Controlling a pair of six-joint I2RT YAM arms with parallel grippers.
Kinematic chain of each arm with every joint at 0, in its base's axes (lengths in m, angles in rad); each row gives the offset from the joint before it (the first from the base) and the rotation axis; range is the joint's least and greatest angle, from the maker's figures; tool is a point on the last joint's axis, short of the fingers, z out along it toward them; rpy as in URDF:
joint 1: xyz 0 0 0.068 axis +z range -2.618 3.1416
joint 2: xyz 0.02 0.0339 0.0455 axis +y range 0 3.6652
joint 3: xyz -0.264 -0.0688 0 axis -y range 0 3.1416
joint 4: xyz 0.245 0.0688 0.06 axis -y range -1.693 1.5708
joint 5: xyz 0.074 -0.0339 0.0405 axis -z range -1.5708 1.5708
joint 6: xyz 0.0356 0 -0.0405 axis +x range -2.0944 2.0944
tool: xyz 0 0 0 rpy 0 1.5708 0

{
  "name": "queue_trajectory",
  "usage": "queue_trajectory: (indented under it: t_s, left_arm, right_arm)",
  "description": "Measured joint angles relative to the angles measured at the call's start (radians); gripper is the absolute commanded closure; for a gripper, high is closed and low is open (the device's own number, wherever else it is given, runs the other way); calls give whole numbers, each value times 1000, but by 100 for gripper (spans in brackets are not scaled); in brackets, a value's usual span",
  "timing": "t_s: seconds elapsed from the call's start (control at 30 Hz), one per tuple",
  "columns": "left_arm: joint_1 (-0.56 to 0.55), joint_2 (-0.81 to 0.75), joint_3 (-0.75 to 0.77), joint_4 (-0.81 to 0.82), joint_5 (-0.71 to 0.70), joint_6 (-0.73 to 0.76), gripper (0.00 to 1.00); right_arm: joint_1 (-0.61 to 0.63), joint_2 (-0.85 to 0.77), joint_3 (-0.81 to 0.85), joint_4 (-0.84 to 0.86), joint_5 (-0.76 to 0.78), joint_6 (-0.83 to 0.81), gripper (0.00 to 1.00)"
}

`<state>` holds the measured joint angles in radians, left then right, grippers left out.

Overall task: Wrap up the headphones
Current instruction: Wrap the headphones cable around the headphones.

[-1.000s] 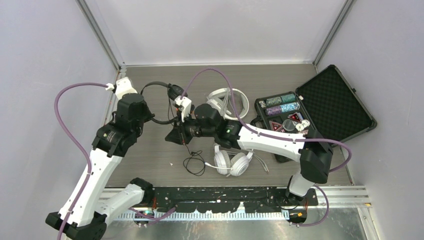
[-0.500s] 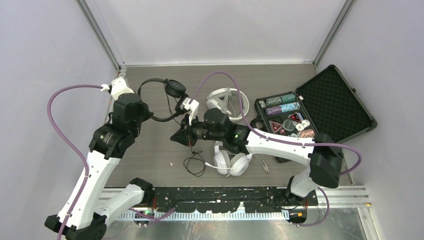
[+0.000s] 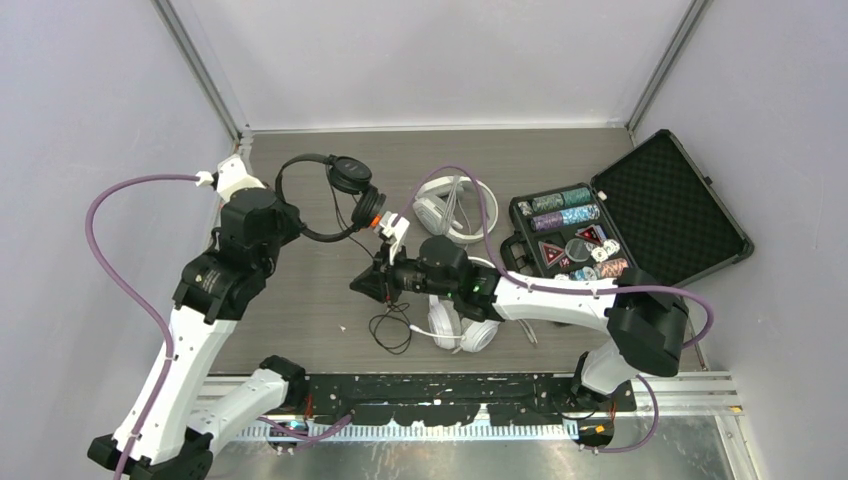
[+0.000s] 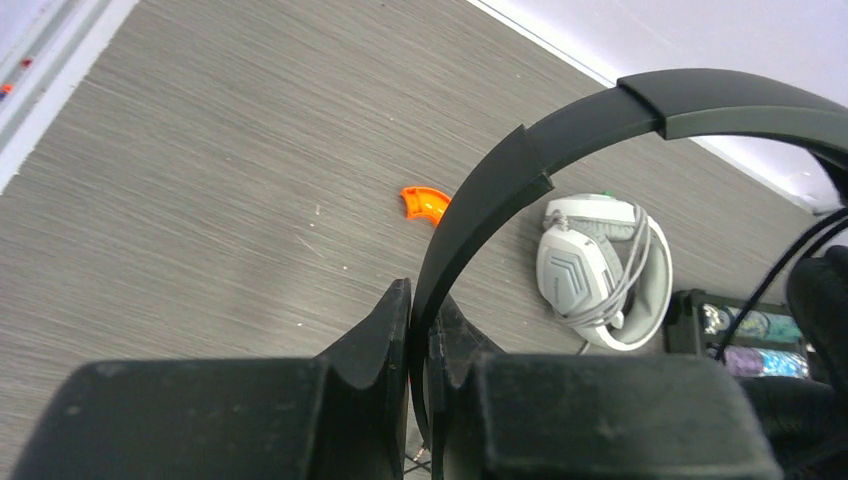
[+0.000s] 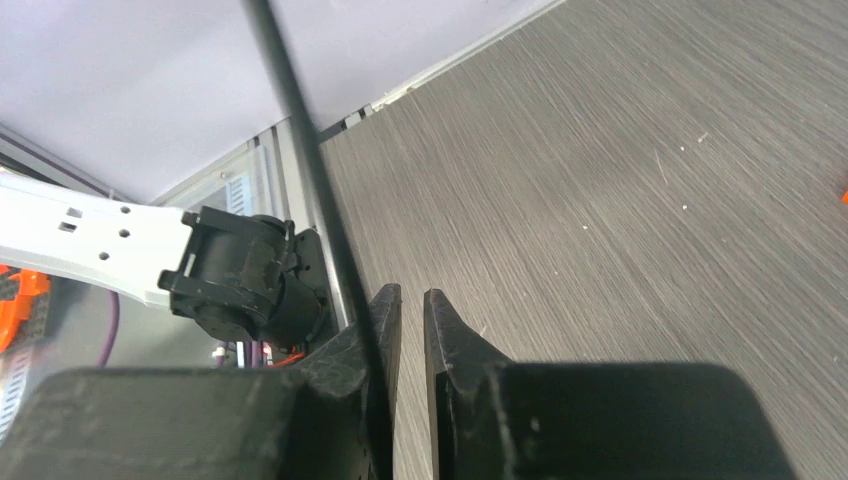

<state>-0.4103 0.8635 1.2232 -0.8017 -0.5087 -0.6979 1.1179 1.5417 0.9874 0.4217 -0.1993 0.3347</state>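
At the table's [image 3: 300, 300] 9 o'clock, the left gripper [image 4: 421, 305] is clamped tight on the headband of the black headphones [image 3: 349, 176], which arch up towards 11 o'clock. An orange piece [image 4: 424, 203] lies just beyond the band. At centre, the right gripper [image 5: 411, 305] has its jaws a narrow slit apart. The black cord [image 5: 300, 130] runs along one finger and is not visibly pinched. One white pair [image 3: 455, 205] lies at 12 o'clock and another [image 3: 470, 330] at 6 o'clock, under the right arm. The open case [image 3: 665, 195] sits at 3 o'clock.
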Motion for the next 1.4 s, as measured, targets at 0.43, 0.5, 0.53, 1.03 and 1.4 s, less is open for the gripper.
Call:
queue_trajectory:
  t_s: [0.43, 0.5, 0.53, 1.03, 1.4]
  left_arm:
    - [0, -23, 1, 4, 91, -55, 100]
    - [0, -35, 2, 4, 110, -58, 100]
    - [0, -41, 5, 2, 119, -58, 100]
    - [0, 2, 209, -71, 240, 10, 100]
    - [0, 34, 303, -173, 264, 96, 100]
  right_arm:
    - [0, 2, -90, 211, 34, 4, 80]
    - [0, 4, -113, 253, 34, 9, 80]
    - [0, 8, -126, 279, 33, 12, 80]
    - [-19, 58, -270, 515, 24, 40, 99]
    - [-170, 99, -280, 688, -32, 132, 99]
